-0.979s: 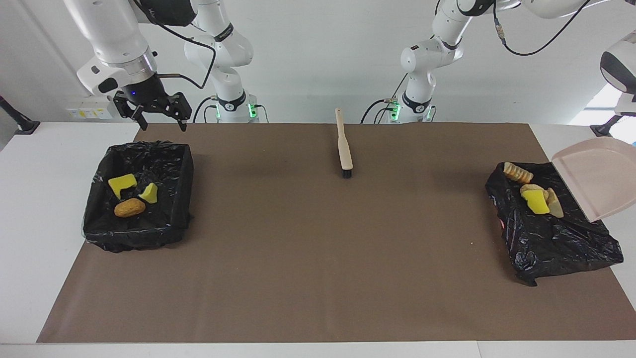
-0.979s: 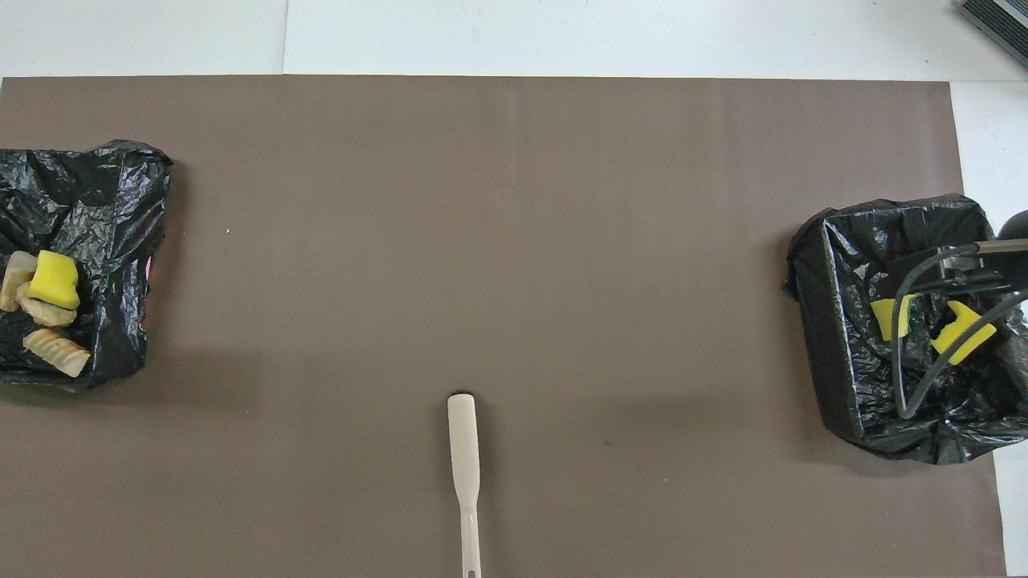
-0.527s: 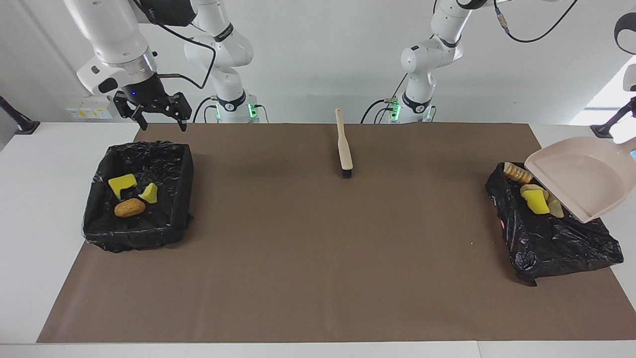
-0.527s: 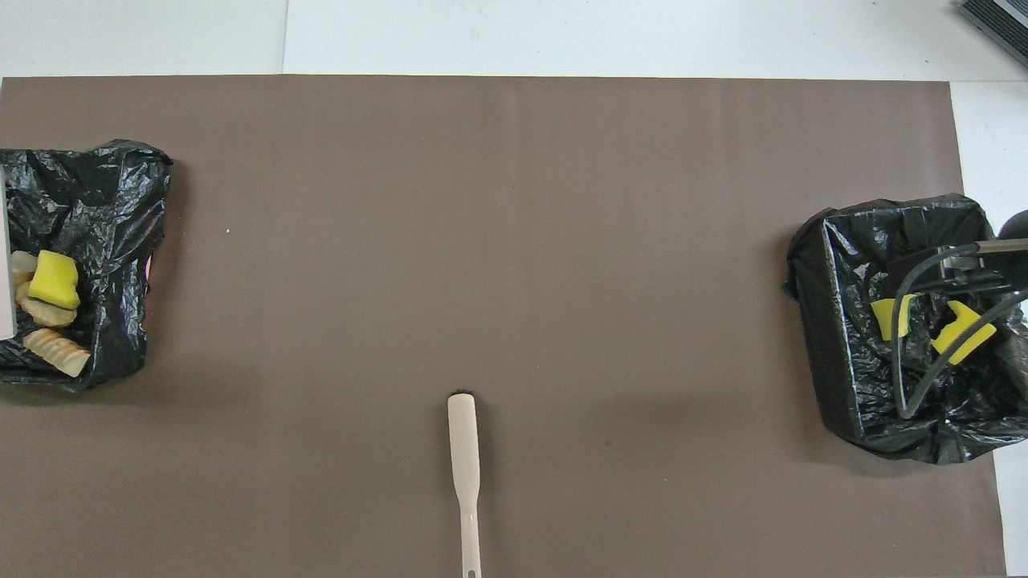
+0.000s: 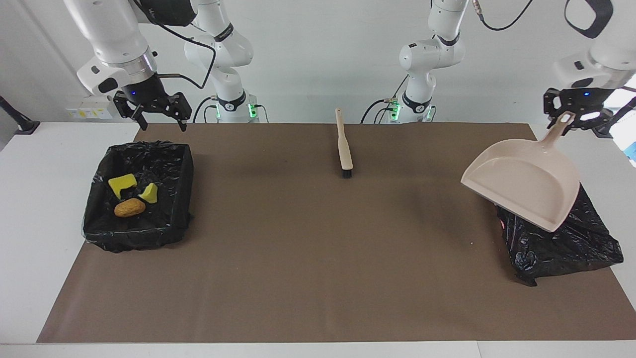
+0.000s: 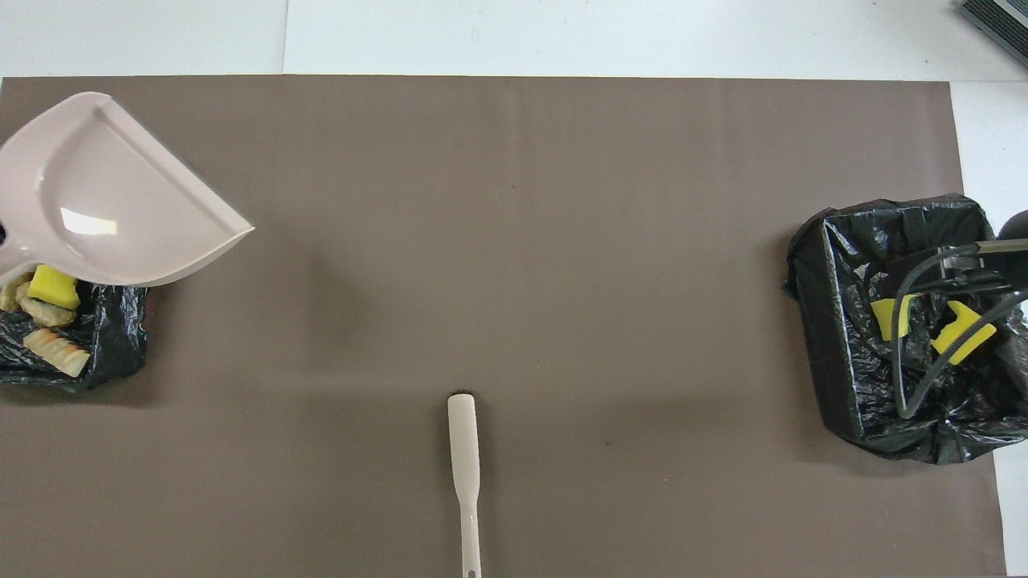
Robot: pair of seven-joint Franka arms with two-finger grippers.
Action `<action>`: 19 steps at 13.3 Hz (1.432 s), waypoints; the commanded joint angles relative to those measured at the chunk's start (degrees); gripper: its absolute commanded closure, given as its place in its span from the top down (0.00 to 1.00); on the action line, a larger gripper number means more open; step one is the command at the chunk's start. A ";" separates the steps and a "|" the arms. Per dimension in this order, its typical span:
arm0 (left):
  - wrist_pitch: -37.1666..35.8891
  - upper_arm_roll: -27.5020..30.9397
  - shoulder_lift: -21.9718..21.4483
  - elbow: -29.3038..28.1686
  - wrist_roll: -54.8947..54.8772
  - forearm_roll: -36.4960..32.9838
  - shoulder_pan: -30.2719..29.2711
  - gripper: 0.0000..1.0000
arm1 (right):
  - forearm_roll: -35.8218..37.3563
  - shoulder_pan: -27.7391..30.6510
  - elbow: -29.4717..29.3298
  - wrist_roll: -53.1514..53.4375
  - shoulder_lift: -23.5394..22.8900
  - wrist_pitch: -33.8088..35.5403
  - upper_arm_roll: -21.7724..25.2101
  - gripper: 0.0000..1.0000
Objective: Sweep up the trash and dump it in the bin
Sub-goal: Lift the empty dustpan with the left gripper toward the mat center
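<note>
My left gripper is shut on the handle of the beige dustpan, which hangs empty and tilted over the black-lined bin at the left arm's end. Trash lies in that bin: a yellow sponge chunk and tan striped lumps; the pan hides them in the facing view. My right gripper waits open over the other bin. That bin holds two yellow chunks and an orange lump.
The brush lies on the brown mat midway between the bins, close to the robots, bristles pointing away from them. The right arm's cable crosses over its bin in the overhead view.
The left arm has swung the dustpan in from the table's end toward the middle, so it now covers the trash in that bin in the facing view. The right arm has not moved.
</note>
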State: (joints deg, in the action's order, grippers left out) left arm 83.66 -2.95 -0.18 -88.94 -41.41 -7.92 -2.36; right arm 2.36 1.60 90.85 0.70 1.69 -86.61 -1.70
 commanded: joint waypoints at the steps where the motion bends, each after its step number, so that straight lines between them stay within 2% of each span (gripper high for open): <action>1: 2.02 1.10 -5.27 -7.82 19.98 3.61 10.41 0.00 | -0.07 -0.10 -0.50 -0.61 -0.20 0.74 0.38 1.00; 3: 5.08 1.10 -4.92 -9.31 35.00 6.32 17.80 0.00 | -0.07 -0.10 -0.50 -0.61 -0.28 0.74 0.29 1.00; 5: 11.84 1.10 -4.48 -12.47 46.97 7.66 25.00 0.00 | -0.07 -0.10 -0.50 -0.61 -0.20 0.74 0.38 1.00; 7: 17.91 1.10 -2.82 -14.59 54.12 11.06 28.98 0.00 | -0.07 -0.10 -0.50 -0.61 -0.20 0.74 0.29 1.00; 9: 23.36 1.10 -0.10 -15.74 55.72 13.46 32.32 0.00 | -0.07 -0.10 -0.50 -0.61 -0.20 0.74 0.38 1.00; 13: 34.70 1.10 9.65 -15.74 56.52 13.46 36.90 0.00 | -0.07 -0.10 -0.50 -0.61 -0.20 0.82 0.38 1.00; 16: 37.53 1.10 10.90 -16.44 56.70 14.94 36.55 0.00 | -0.07 -0.10 -0.50 -0.61 -0.20 0.74 0.29 1.00; 19: 41.38 1.10 12.48 -18.63 57.14 15.22 38.65 0.00 | -0.07 -0.10 -0.50 -0.61 -0.20 0.82 0.38 1.00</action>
State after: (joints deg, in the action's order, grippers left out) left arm 121.15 -2.90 12.44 -105.29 14.97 6.34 33.68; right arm 2.36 1.60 90.85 0.70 1.69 -86.61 -1.69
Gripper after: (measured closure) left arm 0.678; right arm 0.000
